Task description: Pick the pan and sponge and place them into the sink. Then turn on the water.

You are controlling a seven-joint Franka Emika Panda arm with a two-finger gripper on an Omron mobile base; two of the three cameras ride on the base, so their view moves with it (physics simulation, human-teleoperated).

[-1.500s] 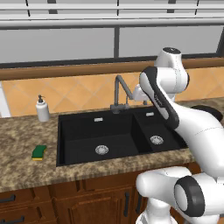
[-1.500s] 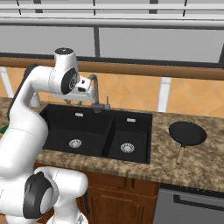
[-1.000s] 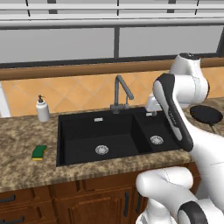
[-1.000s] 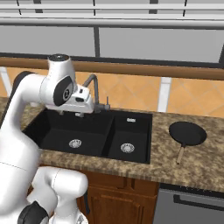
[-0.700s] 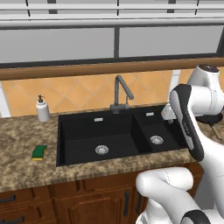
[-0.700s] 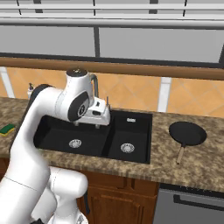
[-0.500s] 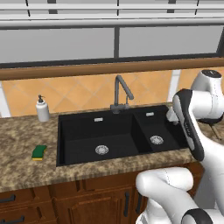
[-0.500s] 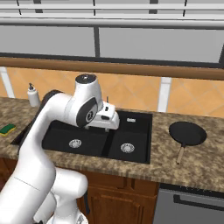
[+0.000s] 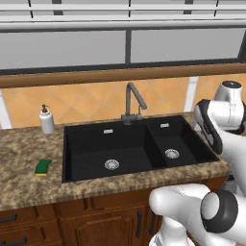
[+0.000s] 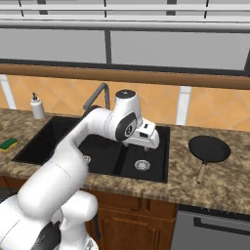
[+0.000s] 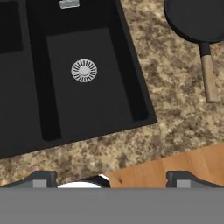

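The arm is swinging rightward across the sink (image 10: 161,161), from above the wide basin toward the pan (image 10: 209,148), indicating the pan pickup is beginning. The hand (image 10: 155,141) is hovering over the narrow basin, jaws wide and empty. The pan is resting on the bench (image 10: 224,188) right of the sink; the sponge (image 9: 43,167) is lying far left.

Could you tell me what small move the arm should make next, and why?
Probably carry the open gripper further right until it is over the pan. The pan sits on the counter right of the sink, untouched, while the hand hangs above the narrow basin with nothing between its fingers.
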